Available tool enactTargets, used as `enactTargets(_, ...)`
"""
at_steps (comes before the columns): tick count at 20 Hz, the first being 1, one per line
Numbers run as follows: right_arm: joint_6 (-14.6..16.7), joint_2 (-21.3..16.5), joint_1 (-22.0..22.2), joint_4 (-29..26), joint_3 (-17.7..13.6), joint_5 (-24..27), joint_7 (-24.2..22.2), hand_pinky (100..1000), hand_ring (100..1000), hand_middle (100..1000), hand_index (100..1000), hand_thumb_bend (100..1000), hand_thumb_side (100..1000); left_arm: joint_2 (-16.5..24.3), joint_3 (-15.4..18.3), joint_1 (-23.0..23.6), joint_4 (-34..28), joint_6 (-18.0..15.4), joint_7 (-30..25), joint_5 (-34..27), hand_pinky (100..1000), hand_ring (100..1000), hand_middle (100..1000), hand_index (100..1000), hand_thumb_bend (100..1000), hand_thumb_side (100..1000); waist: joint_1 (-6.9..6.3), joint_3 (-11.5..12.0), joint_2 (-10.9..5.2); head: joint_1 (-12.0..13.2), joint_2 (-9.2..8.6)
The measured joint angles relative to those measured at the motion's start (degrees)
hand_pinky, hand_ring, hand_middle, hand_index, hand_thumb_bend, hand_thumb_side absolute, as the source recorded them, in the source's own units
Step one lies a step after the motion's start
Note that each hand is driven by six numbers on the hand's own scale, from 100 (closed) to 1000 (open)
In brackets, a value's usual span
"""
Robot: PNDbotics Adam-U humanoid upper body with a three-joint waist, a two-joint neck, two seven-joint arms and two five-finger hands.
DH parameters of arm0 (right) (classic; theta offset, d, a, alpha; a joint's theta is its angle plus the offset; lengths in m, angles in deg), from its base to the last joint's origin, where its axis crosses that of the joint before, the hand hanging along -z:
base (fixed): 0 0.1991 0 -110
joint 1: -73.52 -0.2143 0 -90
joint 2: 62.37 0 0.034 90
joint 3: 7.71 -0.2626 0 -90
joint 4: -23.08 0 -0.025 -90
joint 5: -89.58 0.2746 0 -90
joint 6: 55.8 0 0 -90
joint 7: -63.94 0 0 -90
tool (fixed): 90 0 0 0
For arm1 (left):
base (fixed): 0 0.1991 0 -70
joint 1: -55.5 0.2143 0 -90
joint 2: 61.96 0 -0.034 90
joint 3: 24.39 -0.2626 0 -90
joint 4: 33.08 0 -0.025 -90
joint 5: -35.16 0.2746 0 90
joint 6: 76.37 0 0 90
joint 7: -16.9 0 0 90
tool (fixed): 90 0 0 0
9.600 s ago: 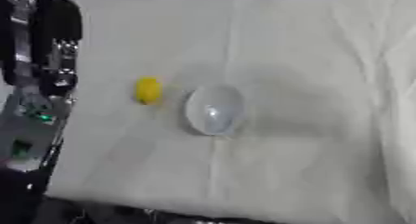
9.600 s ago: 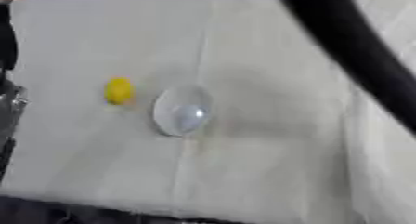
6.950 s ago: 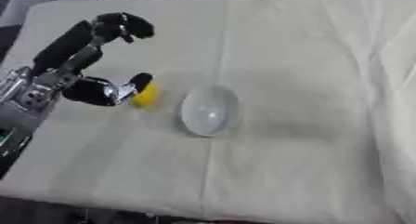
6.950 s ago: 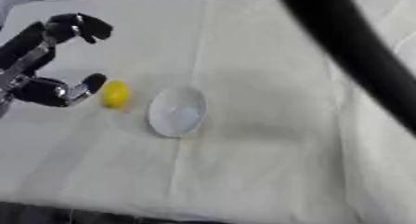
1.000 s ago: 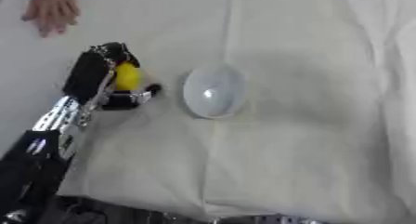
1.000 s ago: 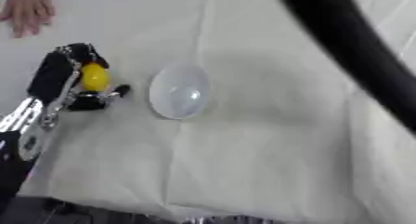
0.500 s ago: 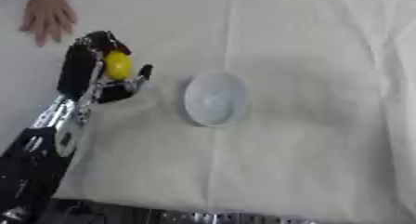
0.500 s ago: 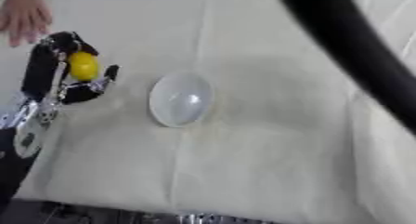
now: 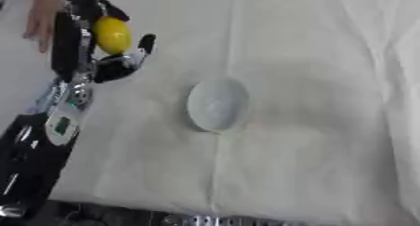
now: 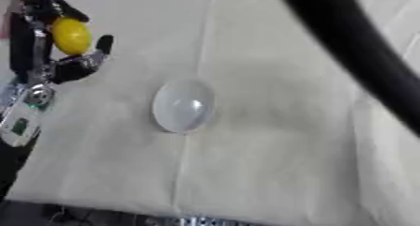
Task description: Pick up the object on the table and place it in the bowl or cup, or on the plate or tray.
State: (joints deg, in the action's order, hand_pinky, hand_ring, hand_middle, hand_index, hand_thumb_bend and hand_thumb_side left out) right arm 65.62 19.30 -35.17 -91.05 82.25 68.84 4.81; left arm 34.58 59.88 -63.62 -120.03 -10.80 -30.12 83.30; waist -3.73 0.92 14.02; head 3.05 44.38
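Near the far left corner of the table [image 9: 328, 56], the left hand [image 9: 82, 47] is raised above the pale cloth [image 9: 311, 164] with its fingers curled round a small yellow object [image 9: 112, 34] — a rounded, lemon-like shape held between the dark fingers and the thumb, clear of the surface. The black forearm runs down from it toward the table's near left corner. Toward the middle of the table, to the right of the hand and apart from it, a white bowl [image 9: 217, 103] sits on the cloth with nothing visible inside. A thick dark band crosses the upper right of the right eye view — what it belongs to cannot be told, and the right hand shows in neither view.
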Motion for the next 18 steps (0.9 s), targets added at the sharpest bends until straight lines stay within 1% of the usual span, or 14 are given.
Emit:
enactTargets(5,-0.1,0.0,0.02,0.0,0.02,0.0,0.1,422,565,611,645,100,938,-1.44,-3.25,-2.63,-5.21,-0.65,-4.47,-2.49,100,100,100,174,311,616,-0.3,-0.57,-0.54,0.18,0.0)
enactTargets(9,-0.32,0.0,0.03,0.0,0.02,0.02,0.16,420,565,611,645,100,937,-2.22,-6.52,-4.16,-6.58,-1.15,-9.19,-3.66,100,100,100,182,333,602,-0.86,-0.84,-0.83,0.12,0.0)
enactTargets(10,-0.37,0.0,0.03,0.0,0.03,0.03,0.13,420,565,611,645,100,937,-2.49,-7.29,-4.43,-6.64,-1.27,-10.35,-3.68,100,100,100,184,151,657,-0.95,-0.85,-0.9,-0.03,0.0)
enactTargets(11,-0.41,0.0,0.03,0.0,0.03,0.05,0.11,419,565,611,645,100,937,-2.69,-8.01,-4.7,-6.65,-1.36,-11.4,-3.68,100,100,100,193,328,605,-1.09,-0.91,-0.92,-0.07,0.0)
enactTargets(12,-0.42,0.0,0.03,0.0,0.04,0.06,0.1,419,565,611,645,100,937,-2.96,-8.76,-4.95,-6.63,-1.47,-12.36,-3.65,100,100,100,204,322,614,-1.22,-0.99,-0.92,-0.1,0.0)
enactTargets(13,-0.44,0.0,0.04,0.0,0.05,0.08,0.09,418,565,611,644,100,936,-3.16,-9.54,-5.2,-6.57,-1.71,-13.3,-3.51,100,100,100,226,347,625,-1.3,-1.06,-0.93,-0.35,0.0)
enactTargets(14,-0.46,0.0,0.04,0.0,0.07,0.09,0.07,418,565,611,645,100,937,-3.4,-10.29,-5.36,-6.44,-2.01,-14.16,-3.32,100,100,100,239,278,660,-1.38,-1.12,-0.93,-0.6,0.0)
enactTargets(16,-0.58,0.0,0.04,0.0,0.16,0.15,-0.05,417,565,611,644,100,936,-3.53,-11.76,-5.42,-6.02,-2.9,-15.78,-3.07,100,100,136,265,246,694,-1.46,-1.17,-0.93,-1.04,0.0)
enactTargets(18,-0.67,0.0,0.04,0.0,0.2,0.23,-0.15,417,565,611,644,100,934,-3.5,-12.98,-5.39,-5.41,-3.87,-17.08,-2.89,100,116,157,277,235,704,-1.49,-1.18,-0.93,-1.05,0.0)
